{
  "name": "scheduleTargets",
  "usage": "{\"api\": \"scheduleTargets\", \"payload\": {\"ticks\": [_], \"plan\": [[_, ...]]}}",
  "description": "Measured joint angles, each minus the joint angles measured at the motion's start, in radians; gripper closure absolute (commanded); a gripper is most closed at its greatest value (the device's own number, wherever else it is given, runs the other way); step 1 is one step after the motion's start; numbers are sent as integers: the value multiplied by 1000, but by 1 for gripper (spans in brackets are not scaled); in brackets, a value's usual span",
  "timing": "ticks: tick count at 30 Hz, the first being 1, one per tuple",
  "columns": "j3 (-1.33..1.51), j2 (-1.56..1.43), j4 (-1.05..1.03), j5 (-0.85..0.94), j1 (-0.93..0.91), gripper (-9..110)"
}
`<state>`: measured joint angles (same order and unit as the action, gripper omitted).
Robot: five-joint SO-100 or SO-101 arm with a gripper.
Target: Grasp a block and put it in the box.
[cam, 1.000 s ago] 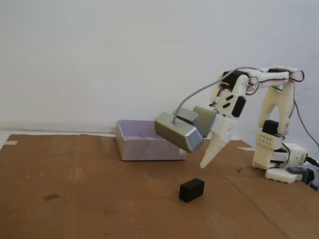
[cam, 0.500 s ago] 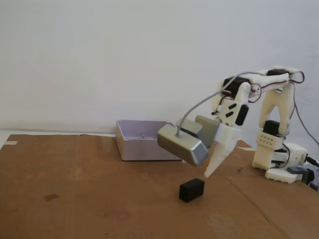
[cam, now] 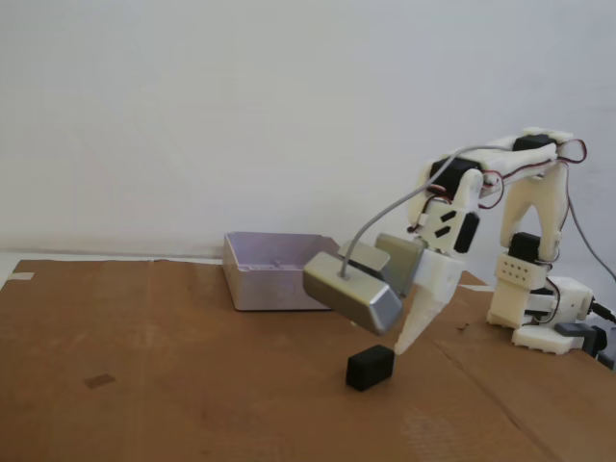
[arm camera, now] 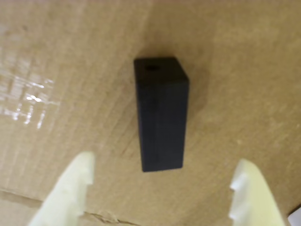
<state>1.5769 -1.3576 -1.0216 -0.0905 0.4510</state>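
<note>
Gripper (arm camera: 160, 188) lower, spread closer over block (arm camera: 161, 115).

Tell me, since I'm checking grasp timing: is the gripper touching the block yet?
Apart. In the wrist view the open gripper shows bare cardboard between each fingertip and the block.

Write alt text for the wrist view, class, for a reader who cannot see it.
A small black block lies on brown cardboard, untouched, just ahead of the open gripper, whose two pale fingertips rise from the bottom edge on either side of it. A small hole marks the block's far end.
</note>
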Motion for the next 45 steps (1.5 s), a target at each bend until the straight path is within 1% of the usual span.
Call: {"api": "scheduleTargets", "payload": {"ticks": [27, 34, 45], "plan": [[0, 58, 2, 9, 0, 66], [0, 58, 84, 9, 0, 66], [0, 66, 118, -26, 0, 66]]}}
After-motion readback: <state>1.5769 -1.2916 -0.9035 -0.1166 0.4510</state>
